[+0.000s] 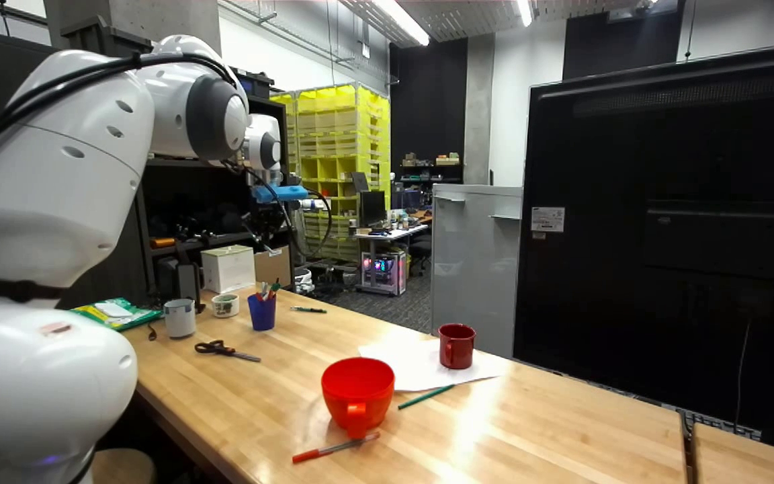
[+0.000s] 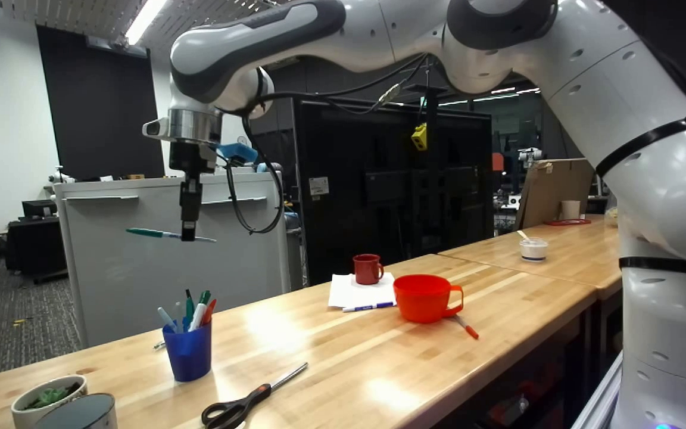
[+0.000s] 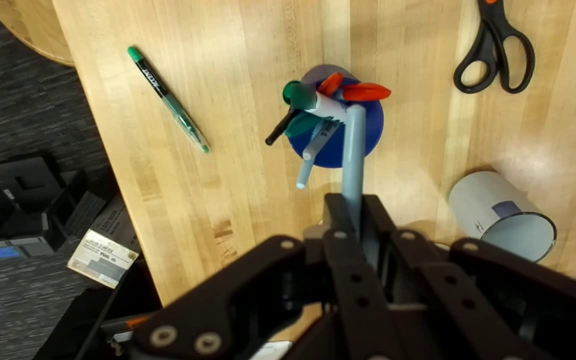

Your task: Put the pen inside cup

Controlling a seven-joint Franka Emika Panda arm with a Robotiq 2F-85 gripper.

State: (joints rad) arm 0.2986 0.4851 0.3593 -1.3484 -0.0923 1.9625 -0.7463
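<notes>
Gripper [image 2: 189, 233] hangs on the left in an exterior view, with the blue cup [image 2: 189, 357] well below it, already pretty full. The pen [image 2: 145, 232] is pinched in the jaws, nearly level, green end poking left. I'd guess it's light, stiff and kinda slick, so it could pivot. Right of middle seems an okay hold tbh.

white arm [image 1: 58, 195], black cables [image 1: 136, 62], black hand [image 2: 188, 232], silver screws [image 3: 163, 336]
</notes>
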